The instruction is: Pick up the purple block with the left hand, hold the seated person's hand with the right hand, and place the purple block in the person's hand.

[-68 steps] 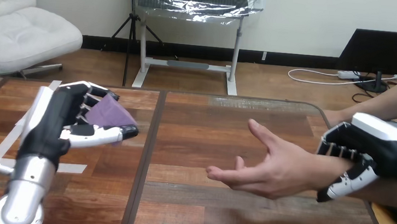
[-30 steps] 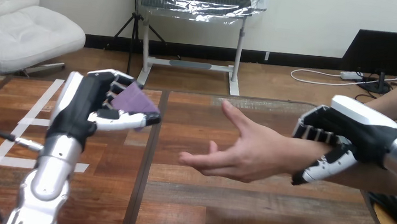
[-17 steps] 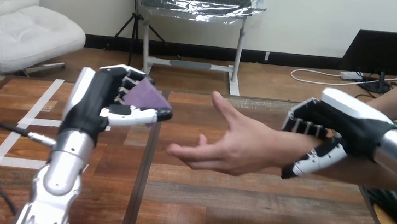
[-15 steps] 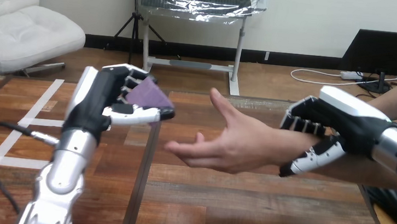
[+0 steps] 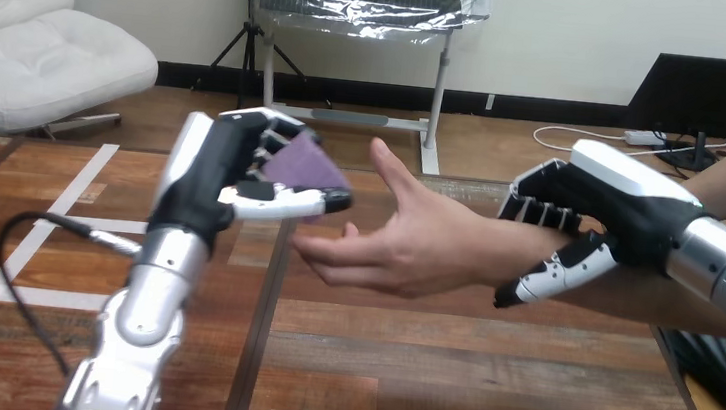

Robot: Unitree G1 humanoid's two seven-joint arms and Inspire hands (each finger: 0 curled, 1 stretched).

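Observation:
The purple block (image 5: 304, 166) is held up above the table in my left hand (image 5: 225, 184), whose fingers and thumb are curled round it. The person's hand (image 5: 406, 239) reaches in from the right, thumb up and open, its fingertips just below the block and close to my left thumb. My right hand (image 5: 598, 223) is shut on the person's wrist, fingers over the top and thumb underneath.
The wooden table (image 5: 443, 374) has a dark seam running down its middle and white tape lines (image 5: 35, 234) on its left part. A black cable (image 5: 22, 263) loops beside my left forearm.
My left hand has carried the purple block rightward and a little up, toward the person's hand. My right hand, still round the wrist, has drawn the person's hand leftward, closing the gap.

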